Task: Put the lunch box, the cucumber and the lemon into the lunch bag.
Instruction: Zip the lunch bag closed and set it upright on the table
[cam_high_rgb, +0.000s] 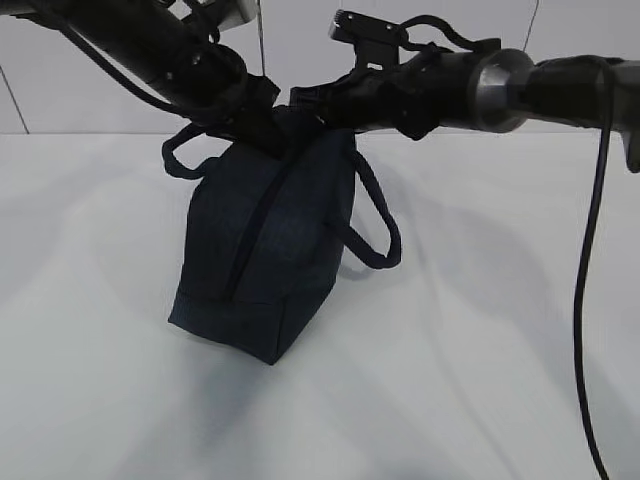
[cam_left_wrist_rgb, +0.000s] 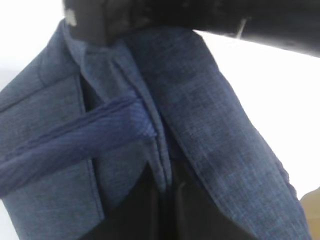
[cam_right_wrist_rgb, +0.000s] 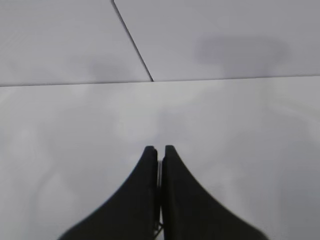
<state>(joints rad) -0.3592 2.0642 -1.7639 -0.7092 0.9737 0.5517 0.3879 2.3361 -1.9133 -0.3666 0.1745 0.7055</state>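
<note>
The dark navy lunch bag (cam_high_rgb: 260, 250) stands on end on the white table, its zipper (cam_high_rgb: 250, 235) running down the side facing me. My left gripper (cam_high_rgb: 262, 118) is at the bag's top. In the left wrist view it (cam_left_wrist_rgb: 165, 185) is shut on a fold of the bag's fabric (cam_left_wrist_rgb: 215, 110) beside a loop handle (cam_left_wrist_rgb: 75, 140). My right gripper (cam_high_rgb: 305, 105) meets the bag's top from the right. In the right wrist view it (cam_right_wrist_rgb: 160, 150) is shut, with a thin metal sliver between the fingers (cam_right_wrist_rgb: 145, 190), apparently the zipper pull. The lunch box, cucumber and lemon are out of view.
The white table (cam_high_rgb: 480, 350) spreads around the bag, with a pale wall behind. A loop handle (cam_high_rgb: 385, 235) hangs off the bag's right side and another (cam_high_rgb: 180, 155) off its left. A black cable (cam_high_rgb: 585, 300) hangs from the right arm.
</note>
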